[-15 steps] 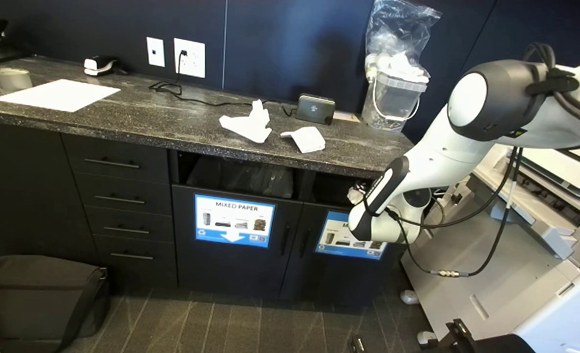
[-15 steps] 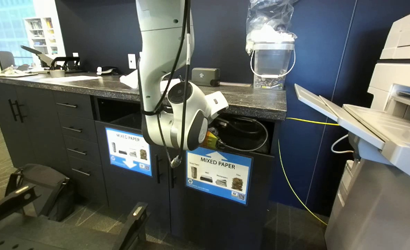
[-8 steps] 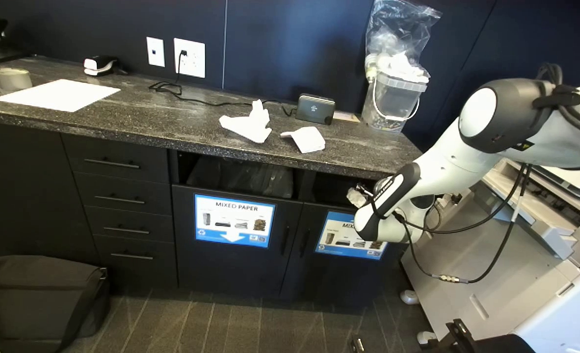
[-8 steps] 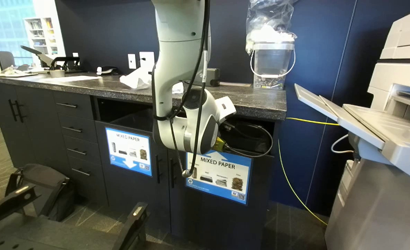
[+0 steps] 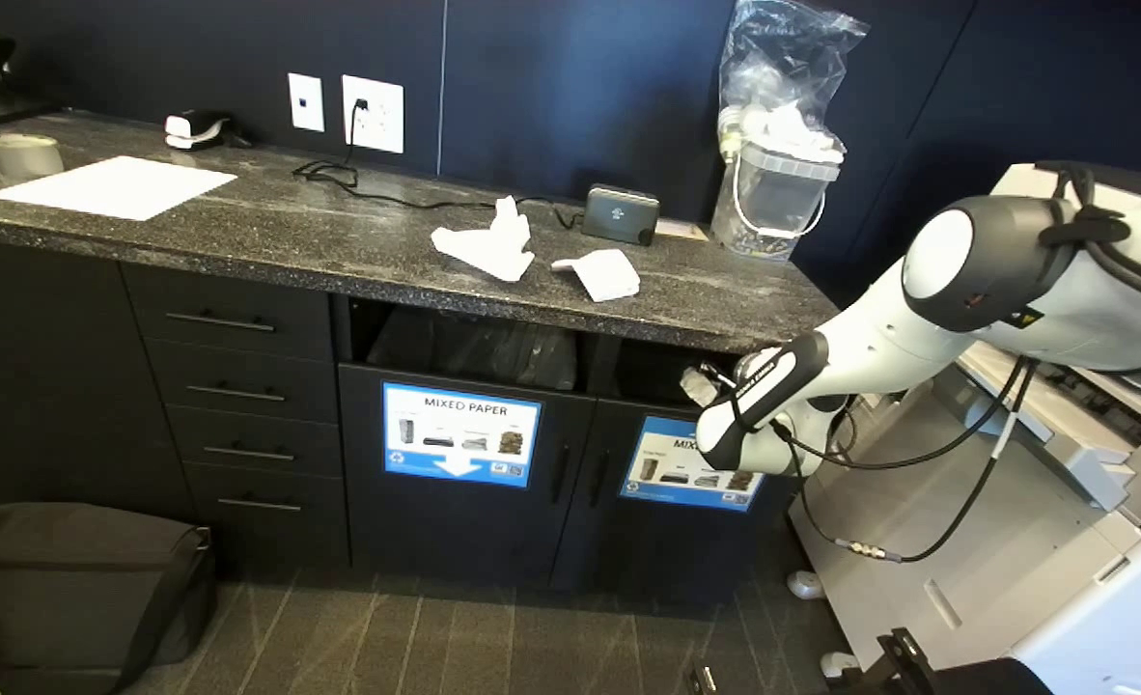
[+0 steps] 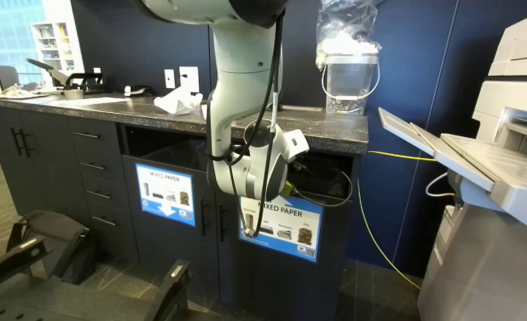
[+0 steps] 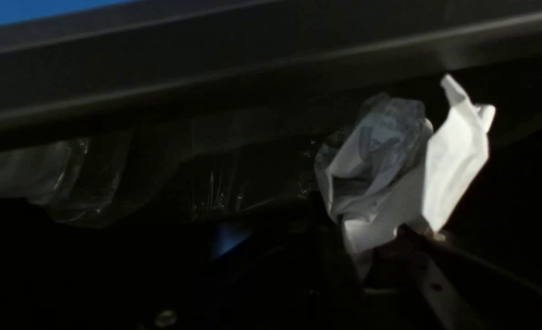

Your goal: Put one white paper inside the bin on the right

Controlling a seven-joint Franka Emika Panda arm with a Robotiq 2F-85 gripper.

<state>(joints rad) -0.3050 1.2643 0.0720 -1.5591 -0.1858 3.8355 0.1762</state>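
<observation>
In the dark wrist view, one crumpled white paper (image 7: 456,160) is gripped between the jaws at the opening of the right bin (image 6: 286,281), where plastic film (image 7: 78,183) is also shown; whether the paper is past the bin's edge cannot be told. A dark liner (image 5: 532,352) is held in the left bin (image 5: 464,531). "MIXED PAPER" is printed on two signs (image 5: 461,434), the one on the right bin being partly hidden by the arm (image 6: 248,58). On the counter (image 5: 291,227), two more white papers (image 5: 490,249) are laid, with one flat sheet (image 5: 112,186) farther left. One clear bucket (image 5: 773,193) is topped by a plastic bag (image 5: 807,43) with white objects (image 5: 788,125); at the bucket's bottom, small parts (image 6: 346,107) are seen.
</observation>
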